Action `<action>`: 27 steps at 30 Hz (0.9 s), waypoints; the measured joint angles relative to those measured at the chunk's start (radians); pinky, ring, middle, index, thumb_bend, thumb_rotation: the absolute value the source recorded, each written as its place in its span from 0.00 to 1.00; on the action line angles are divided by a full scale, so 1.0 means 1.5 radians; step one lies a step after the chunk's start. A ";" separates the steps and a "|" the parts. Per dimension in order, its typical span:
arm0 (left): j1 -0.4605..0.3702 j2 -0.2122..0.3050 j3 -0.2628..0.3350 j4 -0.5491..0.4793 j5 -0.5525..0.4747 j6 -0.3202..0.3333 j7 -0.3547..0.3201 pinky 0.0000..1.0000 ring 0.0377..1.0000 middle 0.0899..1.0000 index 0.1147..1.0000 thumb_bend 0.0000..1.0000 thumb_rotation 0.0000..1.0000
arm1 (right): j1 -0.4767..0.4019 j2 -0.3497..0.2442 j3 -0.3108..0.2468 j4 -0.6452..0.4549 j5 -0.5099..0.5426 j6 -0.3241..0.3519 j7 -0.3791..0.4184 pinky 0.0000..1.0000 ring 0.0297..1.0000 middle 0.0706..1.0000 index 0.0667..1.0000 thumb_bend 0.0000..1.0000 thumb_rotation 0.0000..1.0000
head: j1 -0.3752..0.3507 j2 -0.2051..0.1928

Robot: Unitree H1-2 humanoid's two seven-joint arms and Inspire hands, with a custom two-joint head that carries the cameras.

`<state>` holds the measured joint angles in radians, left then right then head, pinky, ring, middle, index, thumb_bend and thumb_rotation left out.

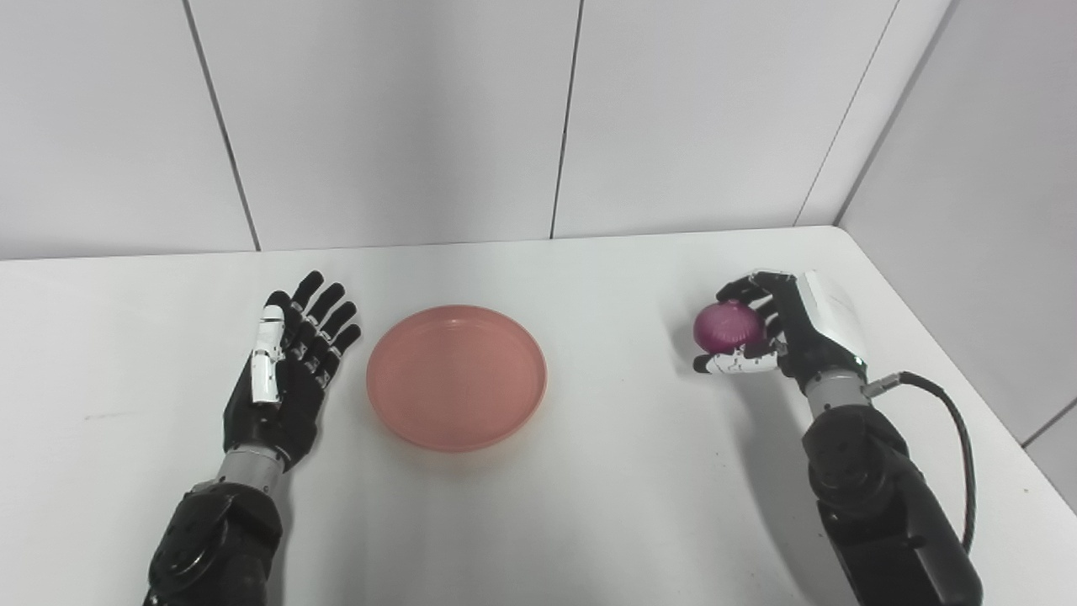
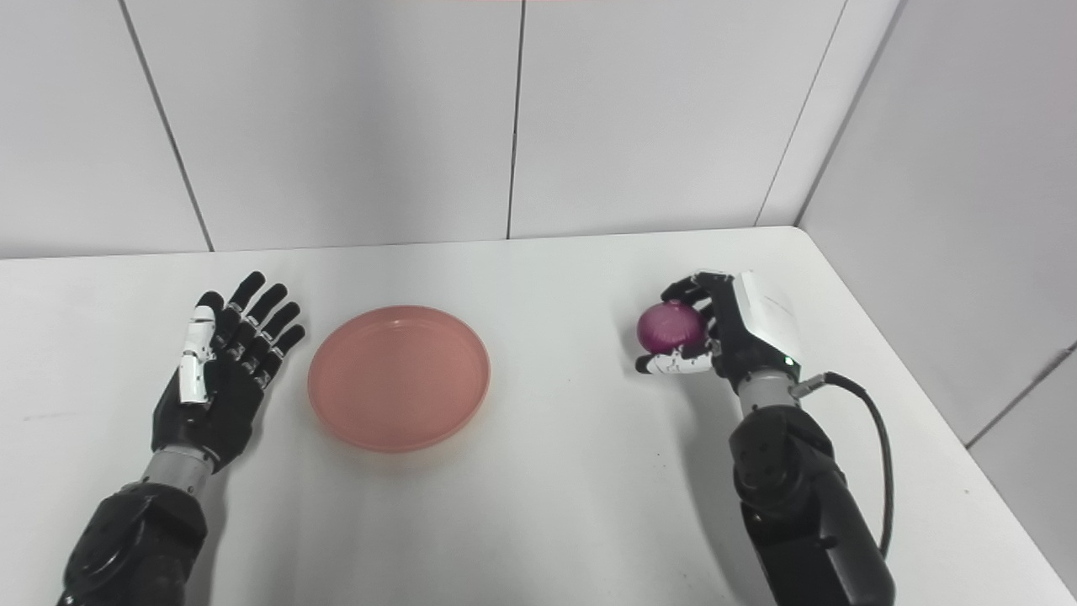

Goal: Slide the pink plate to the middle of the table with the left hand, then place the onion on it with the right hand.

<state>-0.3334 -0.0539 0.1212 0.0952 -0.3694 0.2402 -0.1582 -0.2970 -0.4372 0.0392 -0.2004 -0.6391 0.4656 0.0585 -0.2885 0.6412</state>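
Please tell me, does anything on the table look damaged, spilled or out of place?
Nothing stands out. The pink plate lies flat and empty, the right hand holds the onion, and the left hand is open beside the plate.

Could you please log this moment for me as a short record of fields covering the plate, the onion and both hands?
plate: pink plate, empty, flat on the white table, near its middle
onion: purple onion, far right of the plate, in the right hand's grasp
left hand: left hand, open, fingers spread, just left of the plate, not touching it
right hand: right hand, fingers closed around the onion
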 measured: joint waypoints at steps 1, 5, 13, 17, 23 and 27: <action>0.000 0.000 -0.001 0.000 0.000 0.000 0.000 0.92 0.92 0.93 0.91 0.45 1.00 | -0.005 0.002 0.004 -0.005 -0.003 0.000 0.003 0.45 0.49 0.52 0.45 0.52 0.13 | 0.000 0.000; 0.000 -0.003 -0.005 -0.003 0.001 0.000 0.004 0.92 0.93 0.93 0.91 0.45 1.00 | -0.030 0.022 0.027 -0.021 -0.020 0.000 0.014 0.43 0.48 0.52 0.45 0.52 0.13 | 0.011 0.000; 0.003 -0.007 -0.017 -0.010 0.003 0.001 0.019 0.93 0.93 0.93 0.92 0.45 1.00 | -0.060 0.064 0.072 -0.028 -0.042 -0.001 0.039 0.42 0.47 0.51 0.45 0.52 0.13 | 0.031 -0.004; 0.004 -0.014 -0.024 -0.011 0.003 0.002 0.020 0.92 0.93 0.93 0.92 0.45 1.00 | -0.080 0.078 0.096 -0.015 -0.047 -0.013 0.039 0.38 0.44 0.49 0.45 0.52 0.13 | 0.035 -0.005; 0.005 -0.015 -0.025 -0.014 0.003 0.002 0.027 0.92 0.92 0.93 0.92 0.44 1.00 | -0.102 0.100 0.125 0.010 -0.058 -0.025 0.038 0.39 0.45 0.50 0.45 0.52 0.13 | 0.055 -0.006; 0.005 -0.015 -0.027 -0.017 0.010 0.002 0.030 0.91 0.92 0.93 0.91 0.44 1.00 | -0.114 0.118 0.142 0.034 -0.058 -0.039 0.037 0.36 0.43 0.49 0.45 0.52 0.13 | 0.060 -0.006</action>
<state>-0.3252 -0.0770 0.0802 0.0700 -0.3545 0.2430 -0.1131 -0.4675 -0.2597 0.2522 -0.1500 -0.7258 0.4067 0.1145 -0.1979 0.6320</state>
